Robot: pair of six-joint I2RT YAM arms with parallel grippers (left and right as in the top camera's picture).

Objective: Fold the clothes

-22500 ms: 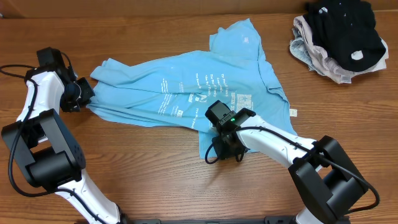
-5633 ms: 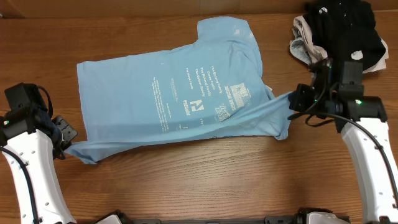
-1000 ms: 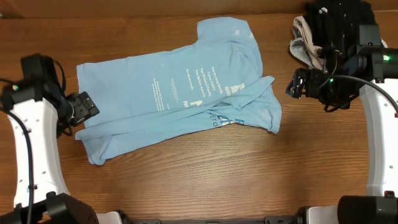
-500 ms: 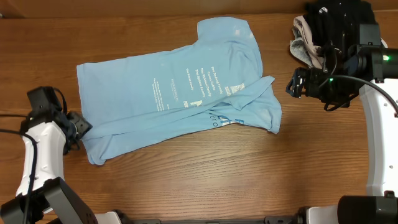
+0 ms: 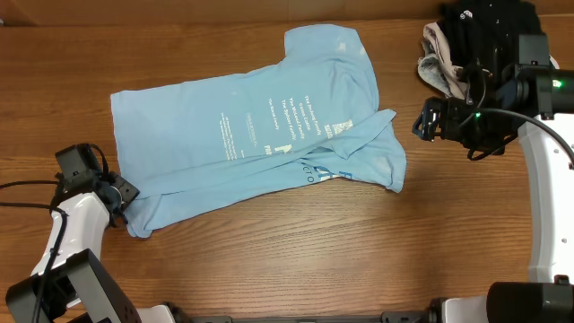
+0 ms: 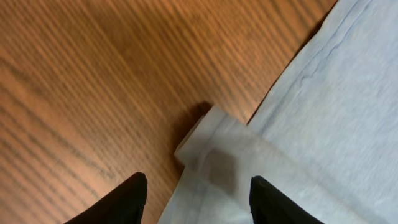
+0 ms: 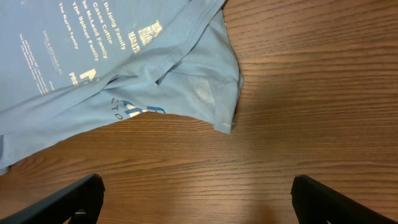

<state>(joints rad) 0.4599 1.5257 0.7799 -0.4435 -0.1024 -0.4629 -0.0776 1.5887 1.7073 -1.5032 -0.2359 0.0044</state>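
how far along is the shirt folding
Done: the blue T-shirt lies flat, its near edge folded over the print. In hand: the left claw straddles the shirt's near-left corner, jaws apart. Left: further folds; the right claw hovers open beside the shirt.

The left gripper (image 5: 124,194) is brought down from the left edge of the T-shirt (image 5: 260,126) to its near-left corner, and its jaws are narrowed around that corner.
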